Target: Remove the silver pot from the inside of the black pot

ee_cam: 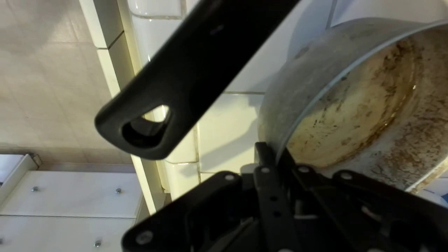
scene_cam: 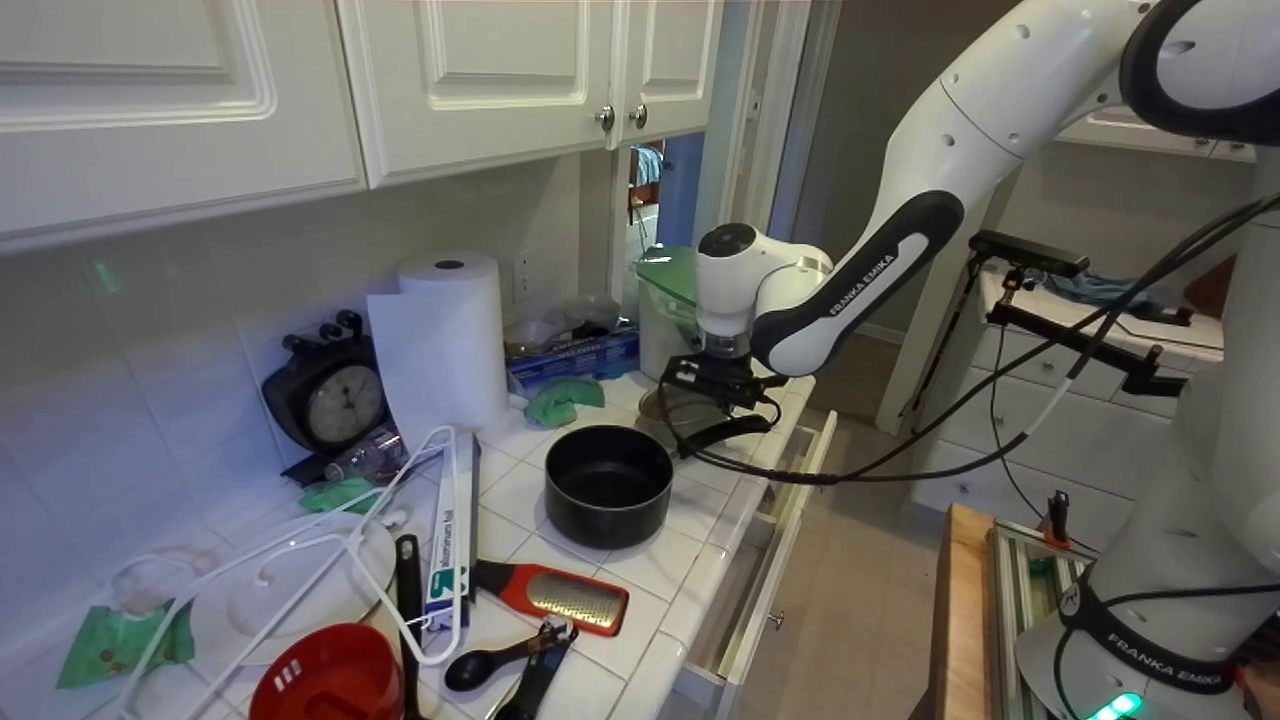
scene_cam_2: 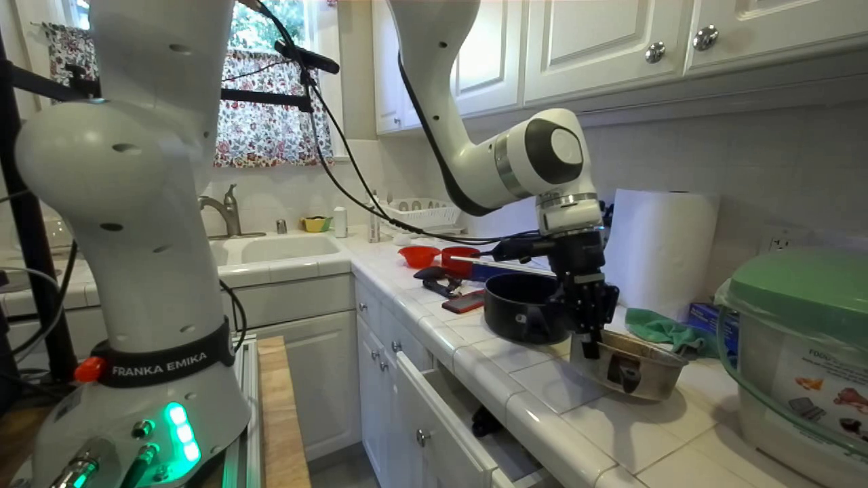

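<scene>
Silver pot out of the black pot; set-down looks to be the step in hand

Wrist view, nearest first. Gripper: fingers closed, pinching the wall of the silver pot, one finger outside the rim, one inside. With the fingertips as clock centre, the pot lies toward 2 o'clock; its interior shows brown staining. The black pot's handle lies near, its middle at about half past ten.

Next out, in an exterior view: the black pot stands upright on the tiled counter, no pot nested in it. The silver pot is between its 1 and 2 o'clock, partly hidden by the gripper and handle. Farther back: green cloth at 11 o'clock, paper-towel roll between 10 and 11.

Judgement: removal appears done, release does not. Cannot tell whether the silver pot's base touches the tile or hangs just above it. Next move calls for seating the base flat, parting the fingers, then withdrawing straight up along the wall, wide of the handle.
</scene>
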Tool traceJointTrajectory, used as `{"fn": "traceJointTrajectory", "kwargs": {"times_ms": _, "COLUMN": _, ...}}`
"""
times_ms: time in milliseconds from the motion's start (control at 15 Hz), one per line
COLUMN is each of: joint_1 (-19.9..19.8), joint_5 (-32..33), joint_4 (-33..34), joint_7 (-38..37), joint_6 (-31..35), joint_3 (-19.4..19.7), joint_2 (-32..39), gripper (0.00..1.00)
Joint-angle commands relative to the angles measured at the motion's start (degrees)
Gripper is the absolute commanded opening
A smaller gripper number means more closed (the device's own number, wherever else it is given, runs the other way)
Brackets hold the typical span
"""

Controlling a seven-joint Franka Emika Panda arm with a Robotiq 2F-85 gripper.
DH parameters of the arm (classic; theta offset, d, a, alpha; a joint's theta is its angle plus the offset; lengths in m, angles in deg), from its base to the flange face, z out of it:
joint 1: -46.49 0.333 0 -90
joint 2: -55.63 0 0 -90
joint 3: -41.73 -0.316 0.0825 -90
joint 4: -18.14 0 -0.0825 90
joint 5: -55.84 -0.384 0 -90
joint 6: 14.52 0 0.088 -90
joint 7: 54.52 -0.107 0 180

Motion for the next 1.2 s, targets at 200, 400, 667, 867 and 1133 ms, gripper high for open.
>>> {"fn": "traceJointTrajectory", "kwargs": {"times_ms": 200, "joint_1": 0.86, "joint_5": -3.31, "joint_4": 0.28, "joint_7": 2.59, "joint_6": 0.33, "joint_3": 0.66, "joint_2": 1.89, "gripper": 0.06}}
{"fn": "traceJointTrajectory", "kwargs": {"times_ms": 400, "joint_1": 0.99, "joint_5": -4.16, "joint_4": 0.32, "joint_7": 2.94, "joint_6": 0.32, "joint_3": 0.78, "joint_2": 2.06, "gripper": 0.07}}
{"fn": "traceJointTrajectory", "kwargs": {"times_ms": 667, "joint_1": 1.58, "joint_5": -3.84, "joint_4": 0.65, "joint_7": 2.94, "joint_6": -0.21, "joint_3": 0.94, "joint_2": 2.9, "gripper": 0.08}}
{"fn": "traceJointTrajectory", "kwargs": {"times_ms": 867, "joint_1": 2.02, "joint_5": -3.88, "joint_4": 0.78, "joint_7": 3.08, "joint_6": -0.31, "joint_3": 1.07, "joint_2": 3.61, "gripper": 0.39}}
{"fn": "traceJointTrajectory", "kwargs": {"times_ms": 1133, "joint_1": 2.58, "joint_5": -3.88, "joint_4": 0.72, "joint_7": 3.07, "joint_6": -0.44, "joint_3": 1.41, "joint_2": 4.15, "gripper": 0.67}}
